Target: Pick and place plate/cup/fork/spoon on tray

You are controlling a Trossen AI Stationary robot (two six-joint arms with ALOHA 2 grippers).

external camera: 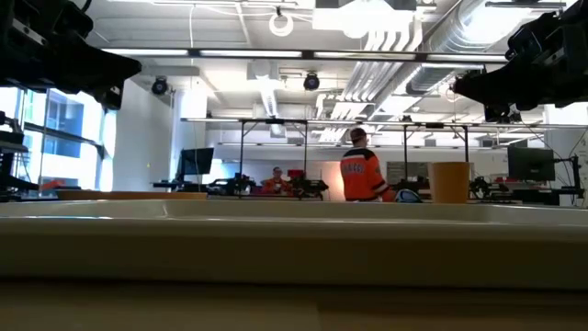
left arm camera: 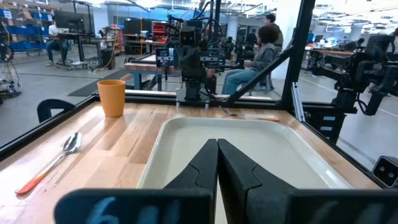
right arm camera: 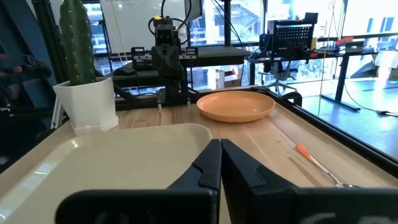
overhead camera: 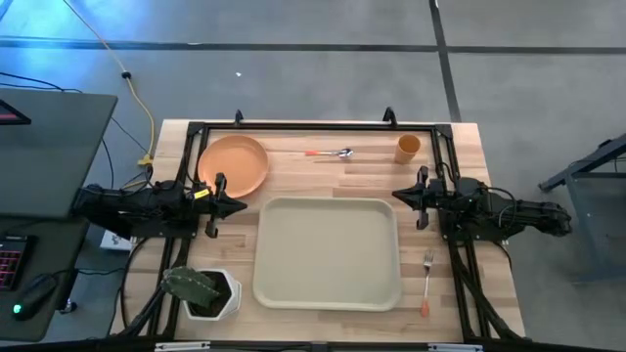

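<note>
You're at the start, both tools closed and empty beside the bare tray (overhead camera: pixel 328 252), left tool (overhead camera: pixel 217 194) just by the plate (overhead camera: pixel 233 164), right tool (overhead camera: pixel 422 198) between cup (overhead camera: pixel 408 148) and fork (overhead camera: pixel 427 281), spoon (overhead camera: pixel 329 153) on the counter (overhead camera: pixel 469 156); open left and take the plate next

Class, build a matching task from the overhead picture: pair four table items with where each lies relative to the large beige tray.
Things:
1. round flat orange plate
2. small orange-yellow cylindrical cup
3. fork with silver tines and orange-red handle
4. white hexagonal pot holding a green plant

Places, seen from above, around the large beige rectangular tray:
A. near left corner of the table
B. far right, beyond the tray
C. far left, beyond the tray
D. right of the tray, near edge

Pairs: 1-C, 2-B, 3-D, 4-A
</note>
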